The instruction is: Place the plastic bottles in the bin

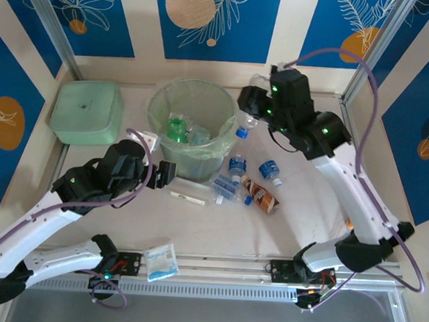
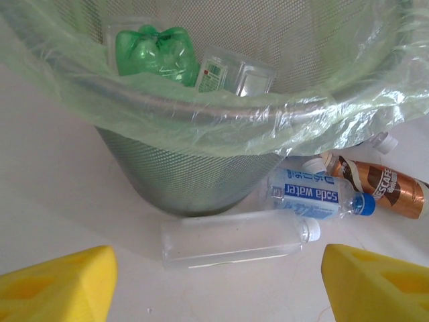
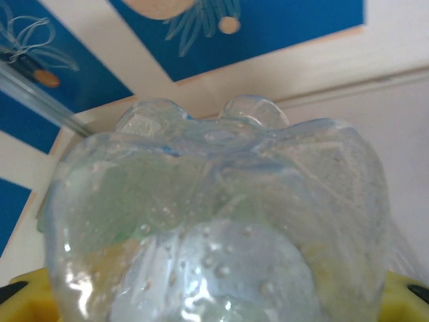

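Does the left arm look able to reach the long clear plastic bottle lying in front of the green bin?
Probably yes. The left gripper is open and faces the long clear plastic bottle, which lies bare on the table; the round pale-green bin and the soda water bottle close behind crowd it.

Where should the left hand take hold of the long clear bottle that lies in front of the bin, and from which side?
Probably mid-body on the long clear bottle, from above. It lies on its side, its far side near the bin. The open left hand lines up along its length; turning it lets the fingers close across the narrow width.
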{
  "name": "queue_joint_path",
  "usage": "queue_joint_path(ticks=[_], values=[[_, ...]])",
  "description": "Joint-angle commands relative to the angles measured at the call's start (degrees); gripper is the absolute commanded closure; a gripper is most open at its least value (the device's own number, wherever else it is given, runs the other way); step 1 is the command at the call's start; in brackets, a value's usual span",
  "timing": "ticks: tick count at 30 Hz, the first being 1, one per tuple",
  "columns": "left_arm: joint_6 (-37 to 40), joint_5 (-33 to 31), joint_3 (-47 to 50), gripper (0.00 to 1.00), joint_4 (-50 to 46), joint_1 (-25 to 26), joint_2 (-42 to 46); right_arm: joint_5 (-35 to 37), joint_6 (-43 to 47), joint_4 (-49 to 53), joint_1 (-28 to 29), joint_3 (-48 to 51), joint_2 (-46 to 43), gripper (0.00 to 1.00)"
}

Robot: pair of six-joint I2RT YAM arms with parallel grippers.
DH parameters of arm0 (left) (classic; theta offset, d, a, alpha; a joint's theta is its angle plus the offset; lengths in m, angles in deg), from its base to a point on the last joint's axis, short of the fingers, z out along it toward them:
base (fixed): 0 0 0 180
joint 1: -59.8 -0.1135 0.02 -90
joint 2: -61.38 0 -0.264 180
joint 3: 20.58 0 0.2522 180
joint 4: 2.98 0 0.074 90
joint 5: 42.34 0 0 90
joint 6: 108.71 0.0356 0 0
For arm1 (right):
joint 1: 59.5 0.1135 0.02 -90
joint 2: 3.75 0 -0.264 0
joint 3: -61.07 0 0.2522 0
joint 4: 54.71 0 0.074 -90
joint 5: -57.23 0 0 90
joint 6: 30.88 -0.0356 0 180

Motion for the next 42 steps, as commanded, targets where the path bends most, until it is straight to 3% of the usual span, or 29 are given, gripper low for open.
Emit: queue_joint_path(ticks=[1, 10, 20, 33, 42], values=[[-1.6, -0.1, 1.3, 0.21, -1.1, -0.6, 0.8, -1.9, 4.9, -4.1, 1.4, -3.8, 4.2, 0.44], [-1.4, -1.1, 1.4, 0.21, -2.1, -1.3, 1.9, -6.0, 7.2, -3.3, 2.1, -16.1, 17.9, 0.44], [-1.6, -0.2, 3.5, 0.21, -2.1, -2.3, 2.7, -3.5, 8.4, 2.0, 2.5, -24.1, 27.0, 0.28], [-1.4, 0.9, 3.3, 0.21, -1.6, -3.1, 2.2, -0.6, 9.0, 2.8, 3.9, -23.1, 21.9, 0.24], [-1.4, 0.6, 3.0, 0.22, -2.3, -3.4, 2.7, 1.7, 5.5, -1.0, 3.4, -5.1, 6.8, 0.24]])
